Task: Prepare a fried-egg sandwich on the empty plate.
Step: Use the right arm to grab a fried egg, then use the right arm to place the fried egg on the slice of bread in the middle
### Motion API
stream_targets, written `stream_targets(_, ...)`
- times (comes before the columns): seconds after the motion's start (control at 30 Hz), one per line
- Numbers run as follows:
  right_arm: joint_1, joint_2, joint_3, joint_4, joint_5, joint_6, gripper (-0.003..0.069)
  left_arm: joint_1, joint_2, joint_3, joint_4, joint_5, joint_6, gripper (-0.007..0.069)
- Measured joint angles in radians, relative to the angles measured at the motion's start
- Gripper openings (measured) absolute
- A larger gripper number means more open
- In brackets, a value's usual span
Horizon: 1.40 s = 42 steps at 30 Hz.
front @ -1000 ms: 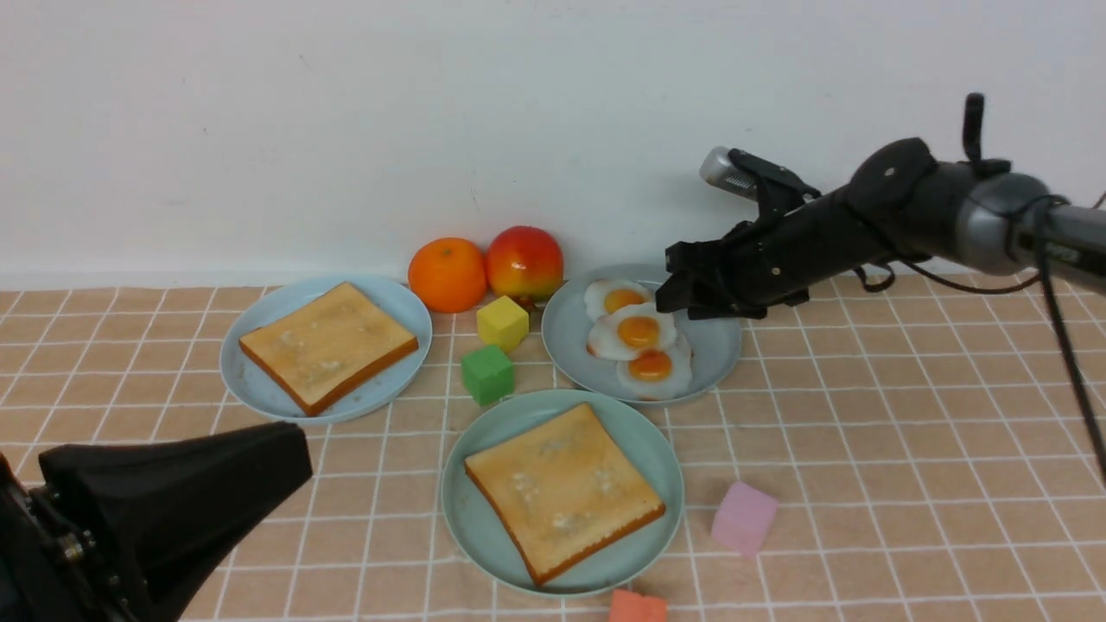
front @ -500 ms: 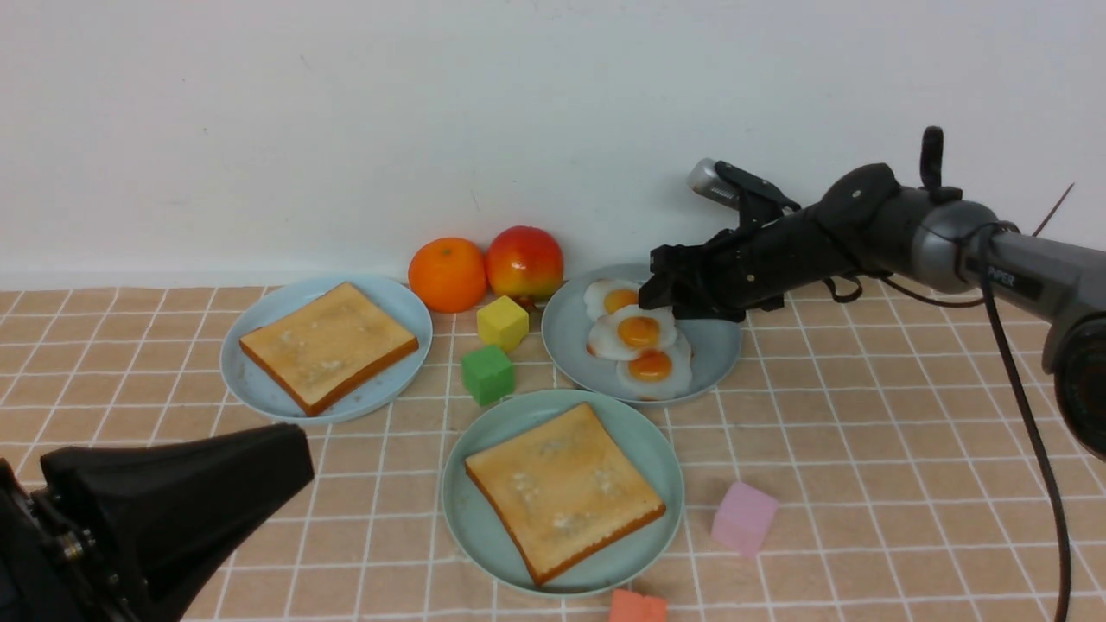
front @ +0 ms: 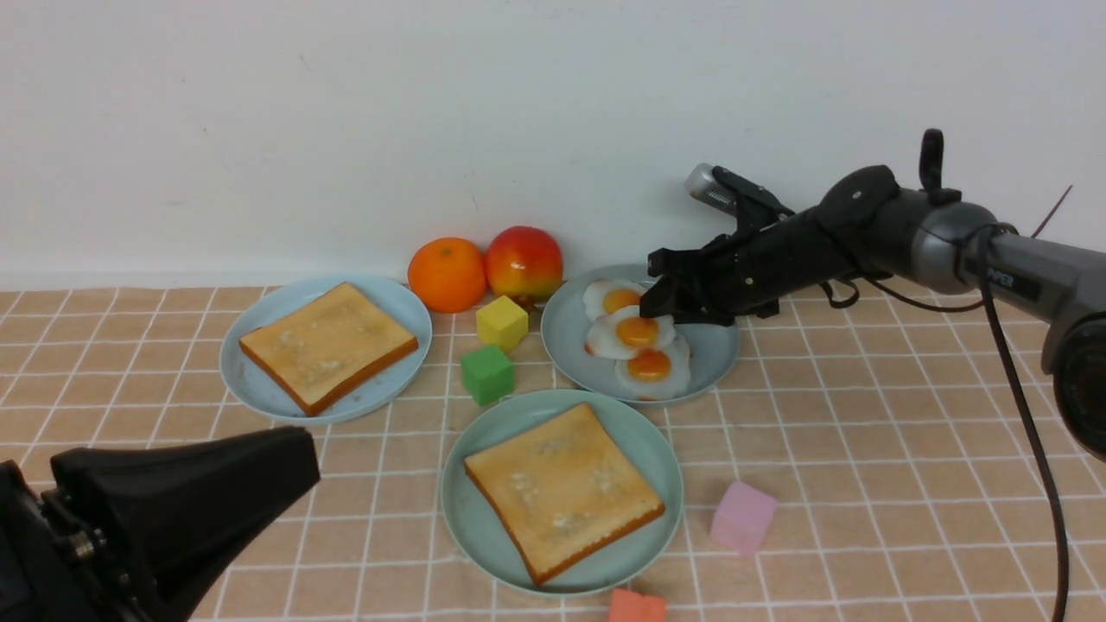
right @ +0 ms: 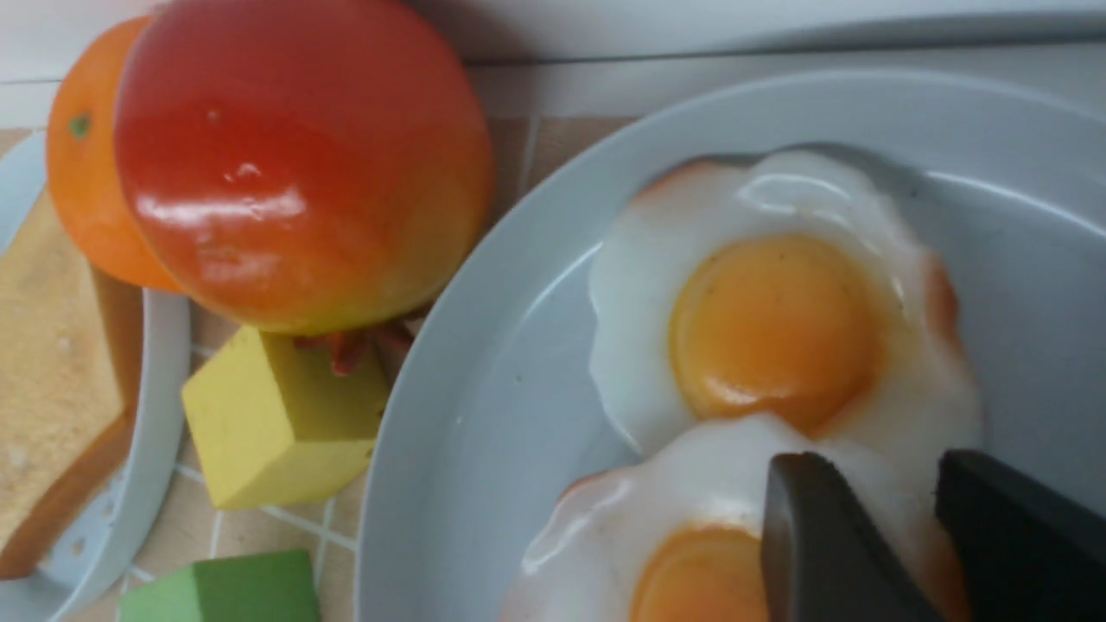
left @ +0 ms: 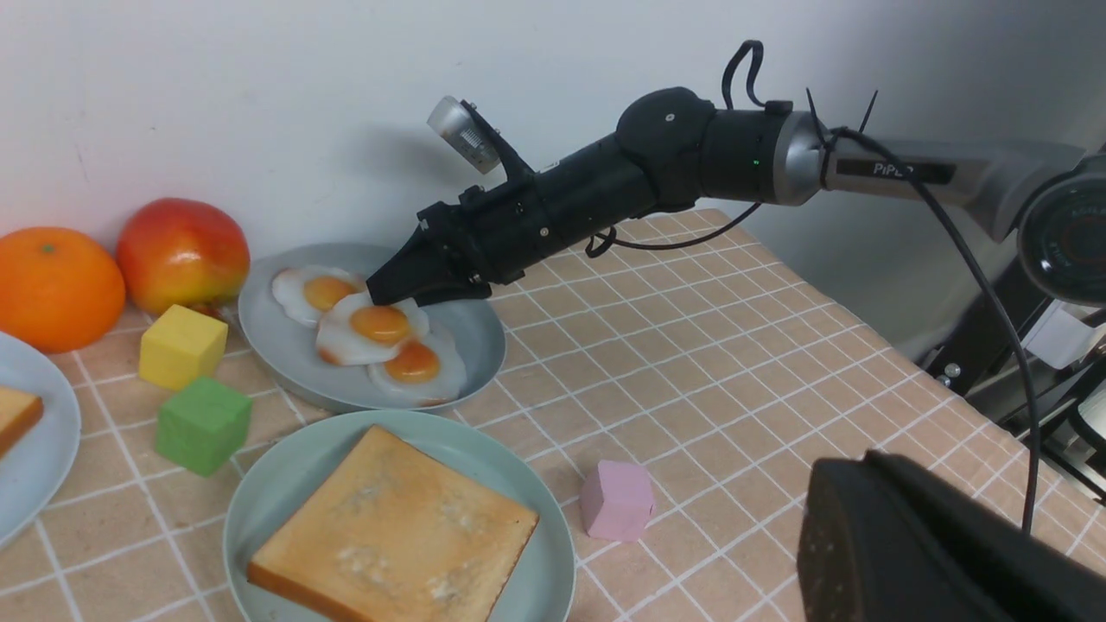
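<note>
On grey-blue plate (front: 713,350), right gripper (front: 650,308) fingers (right: 812,536) stand narrowly parted over middle egg (front: 637,333); pinch cannot be told; left gripper (front: 289,473) pressed together.

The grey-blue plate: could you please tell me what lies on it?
Three overlapping fried eggs lie on the plate. The right gripper's jaws hide part of the middle egg; the plate beneath the eggs is covered.

My claw (right: 874,484) is matt black plastic. Eggs (right: 778,337) and red fruit (right: 294,164) gleam glossy; the grey plate (right: 484,415) is smooth, toast (front: 562,488) rough, worktop (front: 864,449) cloth-covered.
</note>
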State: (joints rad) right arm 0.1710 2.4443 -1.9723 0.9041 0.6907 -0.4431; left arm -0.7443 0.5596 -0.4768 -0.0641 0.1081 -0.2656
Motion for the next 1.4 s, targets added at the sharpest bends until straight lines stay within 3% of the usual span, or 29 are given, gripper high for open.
stream_targets(0.3,-0.001,-0.011,-0.006,0.013,0.019,0.001,0.0138,0.0,0.0,0.0,-0.001,0.01,0.0,-0.0013)
stream_targets(0.43,0.0,-0.052,-0.006,0.013,0.056,0.001,0.0078,0.0,0.0,0.0,-0.001,0.08,0.0,-0.0013)
stream_targets(0.67,0.0,-0.175,0.003,-0.006,0.175,0.001,0.0075,0.0,0.0,0.0,0.007,0.173,0.0,-0.001)
stream_targets(0.87,0.028,-0.381,0.177,-0.002,0.316,0.004,0.0075,0.0,0.0,0.0,0.116,0.237,0.0,-0.001)
stream_targets(1.1,0.167,-0.502,0.495,0.107,0.168,-0.057,0.0075,0.0,0.0,0.0,0.179,0.247,0.0,-0.0006)
stream_targets(1.4,0.239,-0.443,0.553,0.187,0.017,-0.079,0.0075,0.0,0.0,0.0,0.183,0.276,0.0,-0.0002)
